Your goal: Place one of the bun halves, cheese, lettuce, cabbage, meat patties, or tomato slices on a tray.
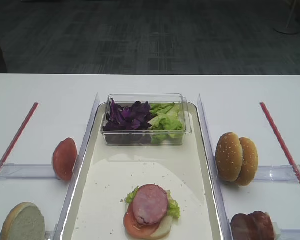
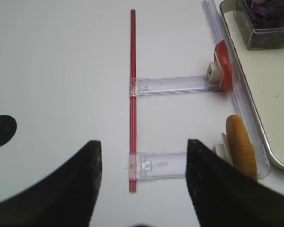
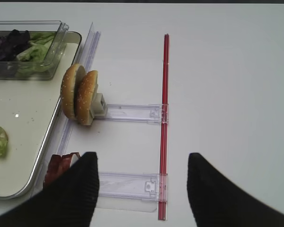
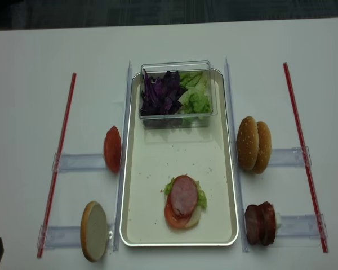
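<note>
- Tabletop scene, seen from above: a long cream-white tray (image 4: 136, 185) with a raised rim lies in the middle of a white table (image 4: 28, 73).
- At the far end of the tray sits a clear plastic tub (image 4: 177, 89) holding dark purple cabbage (image 4: 160, 93) on its left side and crinkly light green lettuce (image 4: 195, 95) on its right.
- Near the tray's front end lies a small stack: a pinkish meat patty (image 4: 183, 194) on top, a red tomato slice (image 4: 172, 214) showing under its front left edge, green leaf at both sides and a pale piece at the front right.
- Just right of the tray, two sesame-topped bun halves (image 4: 254, 144) stand on edge side by side in a clear plastic holder (image 4: 287, 156).
- Nearer the front on the right, dark reddish-brown meat patties (image 4: 260, 223) stand on edge in a second holder.
- Left of the tray, a single tomato slice (image 4: 112, 148) stands on edge; nearer the front, a pale cut-faced bun half (image 4: 94, 230) stands likewise.
- A red strip (image 4: 57, 157) runs along the table on the far left, and another (image 4: 303, 152) on the far right.
- The right gripper (image 3: 142, 189) is held back, clear of the right red strip, jaws spread wide, holding nothing.
- The left gripper (image 2: 143, 182) is held back, clear of the left red strip, jaws also apart and empty.
</note>
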